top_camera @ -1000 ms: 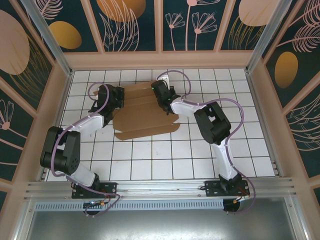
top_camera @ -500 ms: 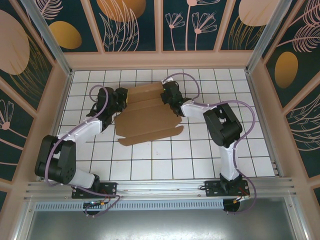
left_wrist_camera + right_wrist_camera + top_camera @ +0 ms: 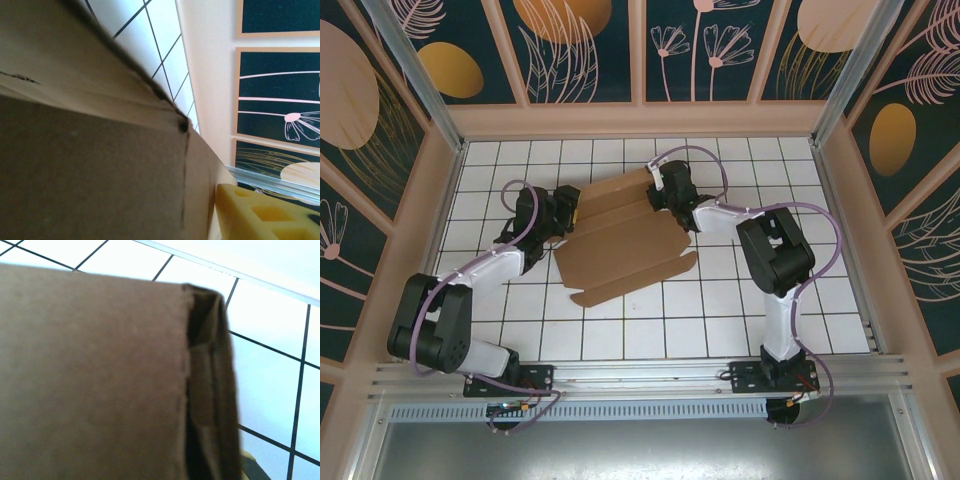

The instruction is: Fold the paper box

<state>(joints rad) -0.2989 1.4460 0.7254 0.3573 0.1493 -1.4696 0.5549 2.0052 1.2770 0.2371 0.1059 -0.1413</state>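
2 arms bent inward. Right end effector (image 3: pixel 659 193) pinches paper box (image 3: pixel 625 245) far edge; left end effector (image 3: pixel 566 209) state can't tell. Creases run left-right.

Hemmed in: the flattened paper box (image 3: pixel 620 240) sprawls across the middle of the tiled surface (image 3: pixel 720 320) and blocks the centre. The left gripper (image 3: pixel 565 210) crowds its left edge and the right gripper (image 3: pixel 660 192) its far right corner, with both arms slanting in over the side tiles. Open tiles run along the near side between the box and the arm bases, and in both far corners. The enclosure's walls (image 3: pixel 640 118) close off the surface at the back, left and right. Seen from the right wrist, bare tiles lie just beyond the cardboard's folded edge.
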